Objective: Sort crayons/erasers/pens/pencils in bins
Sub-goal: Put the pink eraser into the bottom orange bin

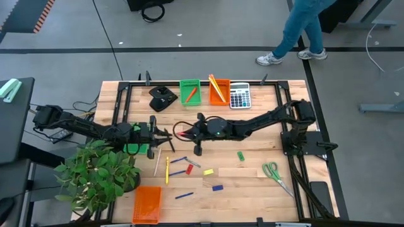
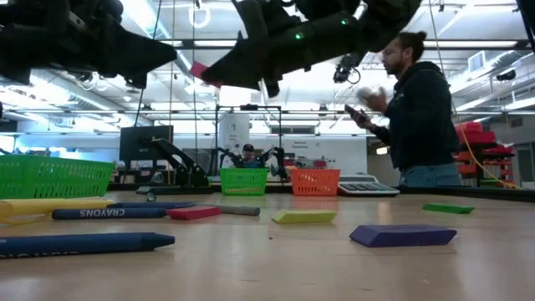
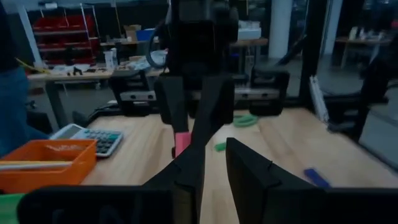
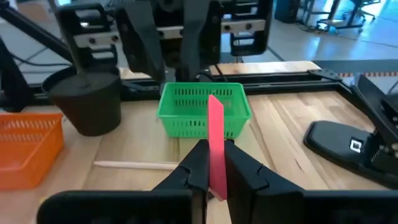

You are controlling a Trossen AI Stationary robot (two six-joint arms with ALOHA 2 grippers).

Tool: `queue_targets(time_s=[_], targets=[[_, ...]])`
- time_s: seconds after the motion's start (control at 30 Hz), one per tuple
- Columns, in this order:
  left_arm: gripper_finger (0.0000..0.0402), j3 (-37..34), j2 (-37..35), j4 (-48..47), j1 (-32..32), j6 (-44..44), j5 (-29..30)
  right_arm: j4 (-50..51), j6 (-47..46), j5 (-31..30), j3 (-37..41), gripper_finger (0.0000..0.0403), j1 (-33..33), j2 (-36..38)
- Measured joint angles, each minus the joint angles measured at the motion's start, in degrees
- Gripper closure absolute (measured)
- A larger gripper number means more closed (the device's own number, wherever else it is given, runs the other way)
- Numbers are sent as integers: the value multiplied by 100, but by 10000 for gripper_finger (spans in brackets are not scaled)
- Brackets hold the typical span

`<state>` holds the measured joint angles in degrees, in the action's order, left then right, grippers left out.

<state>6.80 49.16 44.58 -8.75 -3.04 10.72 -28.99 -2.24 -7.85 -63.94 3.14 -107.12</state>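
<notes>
Going left to right across the high view: an orange bin [image 1: 148, 204] sits at 7 o'clock by a plant [image 1: 98, 173], seemingly empty. The left gripper [image 1: 165, 136] hangs at 9 o'clock of the table's middle over a green bin [image 1: 132, 149], its fingers a little apart and holding nothing. Facing it, the right gripper [image 1: 180, 133] is clamped on a pink eraser [image 4: 215, 146], held in the air between the two grippers, near that green bin.

At 12 o'clock a second green bin [image 1: 190, 92] holds an orange stick and a second orange bin [image 1: 219, 92] holds pencils, beside a calculator [image 1: 240, 96]. So sorting looks barely under way: most items are left on the table [image 1: 252, 189] at 6 o'clock, among them a yellow pencil [image 1: 167, 169], blue crayons [image 1: 184, 195], a yellow eraser [image 1: 208, 171], a blue eraser [image 1: 217, 187] and a green eraser [image 1: 240, 155]. Scissors [image 1: 274, 173] lie at 4 o'clock.

The surface is pale wood planks in a black frame. Beyond is a workshop with grey floor; a person [image 2: 418, 117] stands past the far edge.
</notes>
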Motion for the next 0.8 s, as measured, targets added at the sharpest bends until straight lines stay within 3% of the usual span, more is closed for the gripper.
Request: queue_targets(time_s=[0.17, 0.53, 0.8], targets=[[312, 61, 78, 26, 2, -393, 382, 5, 58, 96, -404, 363, -113, -237], [219, 91, 84, 76, 96, -368, 605, 96, 120, 89, -548, 363, -173, -281], [210, 91, 86, 25, 98, -417, 903, 244, -5, 126, -553, 363, -103, -267]])
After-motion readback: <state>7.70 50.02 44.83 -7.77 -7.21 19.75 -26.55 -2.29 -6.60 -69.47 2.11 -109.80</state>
